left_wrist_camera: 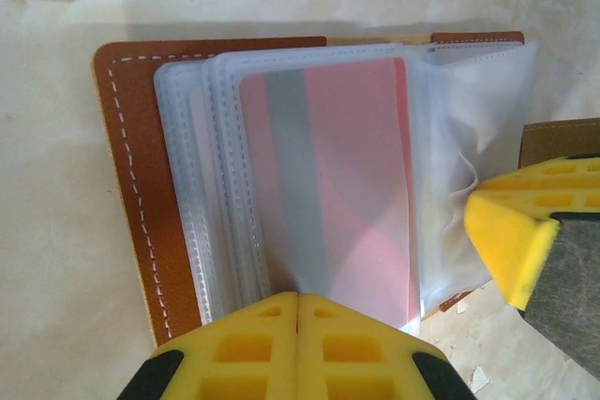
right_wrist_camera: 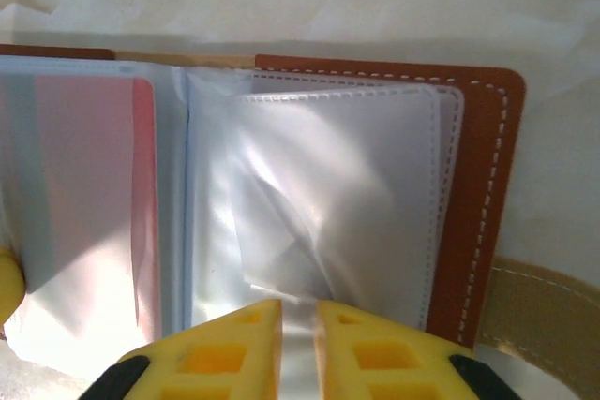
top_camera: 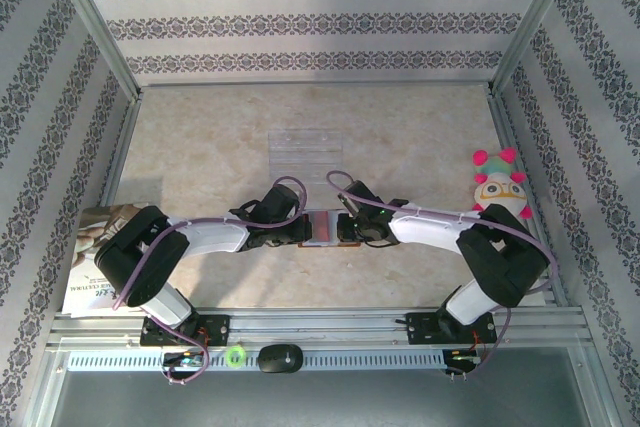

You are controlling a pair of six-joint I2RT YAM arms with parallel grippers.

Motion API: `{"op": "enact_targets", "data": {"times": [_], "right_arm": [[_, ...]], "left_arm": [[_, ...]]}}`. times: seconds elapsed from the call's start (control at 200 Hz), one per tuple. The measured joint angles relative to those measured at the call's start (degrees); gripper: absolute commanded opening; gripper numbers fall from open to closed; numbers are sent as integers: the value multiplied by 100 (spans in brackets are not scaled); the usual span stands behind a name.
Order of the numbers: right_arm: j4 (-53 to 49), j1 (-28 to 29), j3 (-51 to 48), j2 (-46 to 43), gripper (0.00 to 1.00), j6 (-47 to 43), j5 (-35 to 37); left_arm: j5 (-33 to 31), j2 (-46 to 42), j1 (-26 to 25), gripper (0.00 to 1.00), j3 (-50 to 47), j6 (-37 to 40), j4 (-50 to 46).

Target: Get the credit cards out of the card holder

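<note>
Here, card holder spread open, left gripper clamped shut on its red card, right gripper almost closed, over its clear sleeve.

Left arm, right arm: white link shells, black joint housings, black base plates. A lilac cable loops along each. Left tool, right tool: yellow moulded fingers with rectangular recesses, black behind them; grey textured flank on right.

Overhead view from behind; both wrist views close over the card holder
</note>
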Motion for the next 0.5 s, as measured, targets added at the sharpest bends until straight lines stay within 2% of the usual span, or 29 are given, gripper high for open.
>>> {"op": "enact_targets", "data": {"times": [0.12, 0.24, 0.36, 0.5], "right_arm": [[-225, 11, 2, -389, 31, -66, 162], [-457, 79, 221, -848, 32, -205, 227], [-446, 85, 610, -1003, 31, -341, 109], [-240, 85, 881, -800, 27, -439, -306]], "left_arm": [[0, 2, 0, 0, 2, 0, -2], [-7, -31, 0, 0, 2, 15, -28], [-48, -175, 0, 9, -2, 52, -291], [-83, -417, 0, 17, -37, 94, -566]]}}
